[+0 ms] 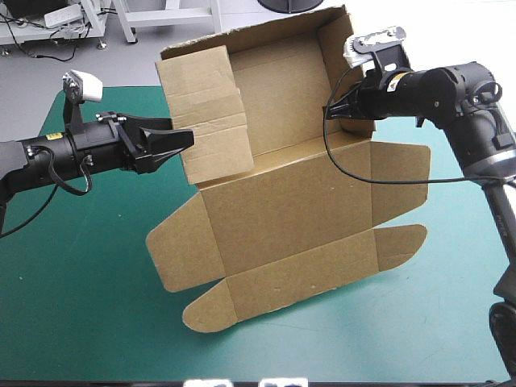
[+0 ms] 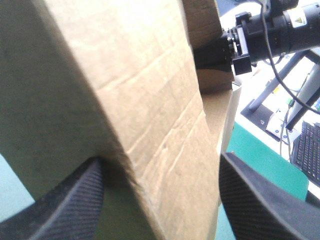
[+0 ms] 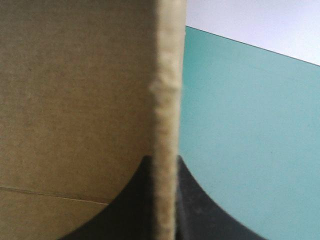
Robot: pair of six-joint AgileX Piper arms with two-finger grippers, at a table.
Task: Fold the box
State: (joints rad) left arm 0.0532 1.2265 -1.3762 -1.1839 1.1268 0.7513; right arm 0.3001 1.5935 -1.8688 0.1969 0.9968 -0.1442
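Note:
The brown box lies half raised in the middle of the teal-green cover, its front flaps flat and its back panel and side walls standing. My left gripper is at the folded left wall; in the left wrist view its fingers stand wide apart, open, with that wall's board between them. My right gripper is shut on the upright right wall's edge, the board pinched between the black fingers. The right gripper also shows past the board in the left wrist view.
Bare teal-green cover runs along the front and left of the box. The box's right side flaps lie flat toward the table's right edge. The raised back panel reaches past the table's far edge.

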